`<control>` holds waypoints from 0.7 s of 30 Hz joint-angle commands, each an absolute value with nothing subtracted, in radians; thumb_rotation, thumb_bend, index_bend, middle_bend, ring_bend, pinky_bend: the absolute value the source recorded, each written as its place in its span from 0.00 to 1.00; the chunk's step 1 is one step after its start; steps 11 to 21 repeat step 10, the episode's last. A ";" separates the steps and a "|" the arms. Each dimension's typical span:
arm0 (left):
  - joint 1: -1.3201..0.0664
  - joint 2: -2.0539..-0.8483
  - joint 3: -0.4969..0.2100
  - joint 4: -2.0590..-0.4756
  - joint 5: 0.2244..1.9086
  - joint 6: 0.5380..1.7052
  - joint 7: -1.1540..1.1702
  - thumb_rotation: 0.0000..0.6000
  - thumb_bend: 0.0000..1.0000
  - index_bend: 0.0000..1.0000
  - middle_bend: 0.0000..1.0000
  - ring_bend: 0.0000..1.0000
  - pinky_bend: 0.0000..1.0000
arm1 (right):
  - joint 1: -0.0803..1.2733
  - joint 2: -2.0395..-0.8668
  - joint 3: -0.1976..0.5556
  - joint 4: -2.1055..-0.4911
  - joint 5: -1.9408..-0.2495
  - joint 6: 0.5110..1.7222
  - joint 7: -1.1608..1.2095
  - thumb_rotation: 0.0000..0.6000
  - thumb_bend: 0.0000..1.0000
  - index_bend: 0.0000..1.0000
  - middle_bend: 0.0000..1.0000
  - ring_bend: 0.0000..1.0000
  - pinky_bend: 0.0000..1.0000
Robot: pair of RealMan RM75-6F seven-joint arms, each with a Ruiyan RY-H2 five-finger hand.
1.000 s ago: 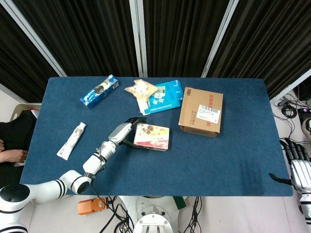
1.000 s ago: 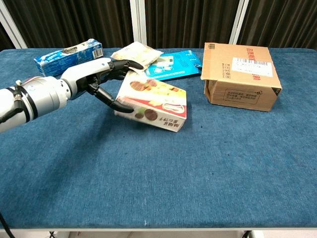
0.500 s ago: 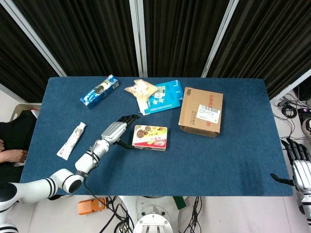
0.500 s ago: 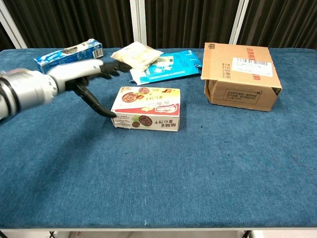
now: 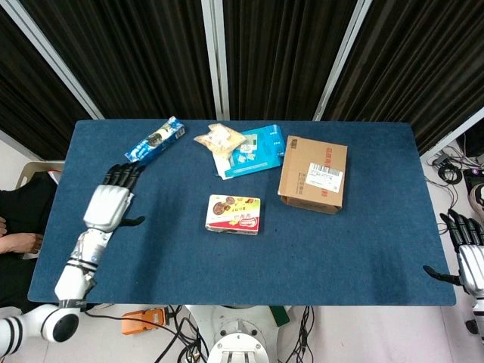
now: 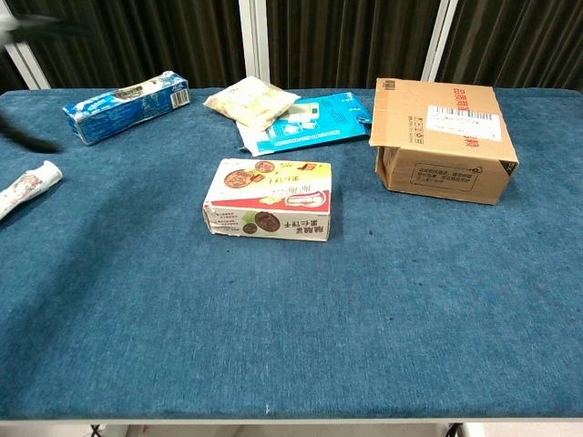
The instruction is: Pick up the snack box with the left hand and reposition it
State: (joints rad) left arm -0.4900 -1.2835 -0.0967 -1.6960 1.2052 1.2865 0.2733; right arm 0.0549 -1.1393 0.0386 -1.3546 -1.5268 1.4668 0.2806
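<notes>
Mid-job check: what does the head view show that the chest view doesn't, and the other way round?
Only the head view shows both hands whole: the left hand, open over the table's left side, and the right hand, open off the right edge. Only the chest view shows the snack box's front side panel clearly. Both show the snack box lying free, the cardboard box and the blue carton.

The left hand (image 5: 108, 206) showed a white shell with black fingers, on a white, black-ringed arm; the right hand (image 5: 469, 261) looked alike.
</notes>
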 commanded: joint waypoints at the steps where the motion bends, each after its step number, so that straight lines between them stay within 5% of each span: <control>1: -0.357 -1.226 -0.014 -1.704 1.266 1.430 0.277 1.00 0.00 0.00 0.00 0.00 0.00 | 0.054 -1.142 0.040 -1.354 -1.531 1.477 0.266 1.00 0.10 0.00 0.00 0.00 0.00; 10: -0.155 -1.213 0.097 -1.638 1.394 1.620 0.174 1.00 0.00 0.00 0.00 0.00 0.00 | 0.040 -1.153 0.036 -1.376 -1.541 1.508 0.220 1.00 0.10 0.00 0.00 0.00 0.00; 21: -0.155 -1.213 0.097 -1.638 1.394 1.620 0.174 1.00 0.00 0.00 0.00 0.00 0.00 | 0.040 -1.153 0.036 -1.376 -1.541 1.508 0.220 1.00 0.10 0.00 0.00 0.00 0.00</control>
